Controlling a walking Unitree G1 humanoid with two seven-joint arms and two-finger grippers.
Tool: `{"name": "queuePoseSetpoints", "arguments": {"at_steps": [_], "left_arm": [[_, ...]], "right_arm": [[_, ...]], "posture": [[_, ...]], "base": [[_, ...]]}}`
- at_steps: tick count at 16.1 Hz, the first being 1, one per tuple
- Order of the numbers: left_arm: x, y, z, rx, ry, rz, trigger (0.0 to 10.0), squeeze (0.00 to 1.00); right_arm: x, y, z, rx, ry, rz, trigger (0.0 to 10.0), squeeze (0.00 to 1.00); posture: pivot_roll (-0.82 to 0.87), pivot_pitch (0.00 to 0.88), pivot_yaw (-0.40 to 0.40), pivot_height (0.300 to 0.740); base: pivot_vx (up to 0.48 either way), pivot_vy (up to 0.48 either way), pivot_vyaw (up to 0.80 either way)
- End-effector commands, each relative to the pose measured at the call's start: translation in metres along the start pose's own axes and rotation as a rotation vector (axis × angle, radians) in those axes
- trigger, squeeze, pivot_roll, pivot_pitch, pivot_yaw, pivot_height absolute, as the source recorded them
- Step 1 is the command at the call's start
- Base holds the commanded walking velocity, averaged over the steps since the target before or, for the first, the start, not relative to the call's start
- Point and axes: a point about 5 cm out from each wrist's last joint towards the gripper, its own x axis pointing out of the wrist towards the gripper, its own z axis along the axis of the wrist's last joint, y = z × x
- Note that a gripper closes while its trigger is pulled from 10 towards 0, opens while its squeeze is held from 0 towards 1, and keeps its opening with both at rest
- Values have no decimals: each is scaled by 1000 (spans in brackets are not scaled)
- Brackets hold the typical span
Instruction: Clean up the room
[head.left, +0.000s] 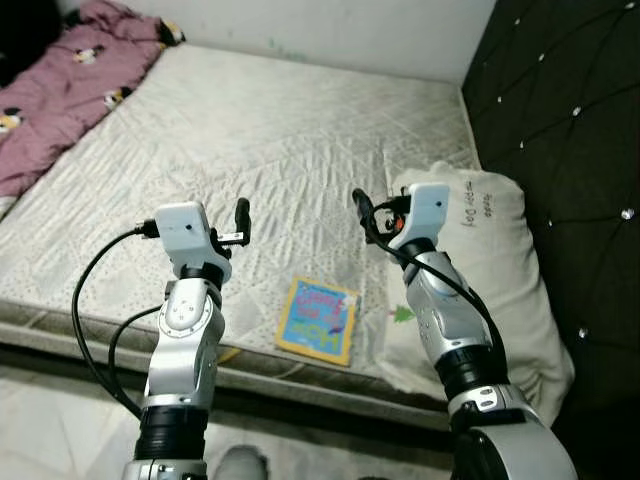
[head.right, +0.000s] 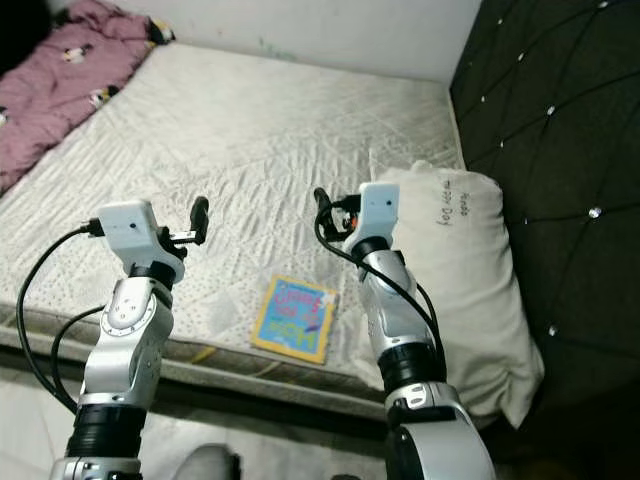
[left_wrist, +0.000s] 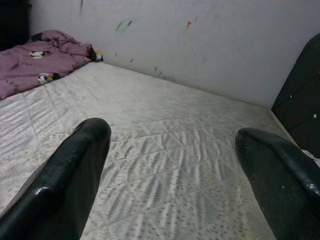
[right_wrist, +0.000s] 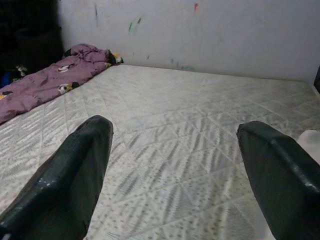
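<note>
A small colourful book (head.left: 318, 319) lies flat on the white mattress (head.left: 270, 140), close to its front edge. Both arms are raised over that edge. My left gripper (head.left: 241, 216) hovers above the mattress, left of the book, and stands open with nothing between its fingers (left_wrist: 80, 175). My right gripper (head.left: 361, 209) hangs above and slightly right of the book, next to the pillow (head.left: 495, 270). It is open and empty too, fingers (right_wrist: 75, 175) wide apart. A crumpled purple blanket (head.left: 70, 80) with cartoon prints lies at the far left of the bed.
A white pillow with handwriting lies along the bed's right side against the black padded headboard (head.left: 560, 120). A white wall (left_wrist: 200, 40) with small paint marks runs behind the bed. Pale floor (head.left: 60, 420) shows below the mattress edge.
</note>
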Motion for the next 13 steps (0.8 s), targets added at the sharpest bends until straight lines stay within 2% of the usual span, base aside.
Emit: {"name": "queuePoseSetpoints", "arguments": {"at_steps": [1, 5, 7, 11, 13], "left_arm": [[2, 2, 0, 0, -1, 6, 10000, 0], [2, 2, 0, 0, -1, 6, 10000, 0], [5, 1, 0, -15, -6, 10, 10000, 0], [4, 0, -1, -49, -8, 7, 10000, 0], [5, 1, -2, -60, -5, 8, 10000, 0]], "right_arm": [[4, 6, 2, -2, -4, 26, 10000, 0], [4, 6, 2, -2, -4, 26, 10000, 0], [6, 7, 3, -6, 0, 45, 10000, 0], [6, 7, 1, -6, 12, 50, 10000, 0], [6, 7, 0, -8, 16, 52, 10000, 0]], "posture": [[43, 0, -61, 740], [43, 0, -61, 740], [34, 0, -64, 740], [32, 0, -67, 740], [32, 0, -67, 740]], "base": [[0, 480, -775], [0, 480, -775], [0, 418, 0], [0, 0, 0], [0, 480, -256]]}}
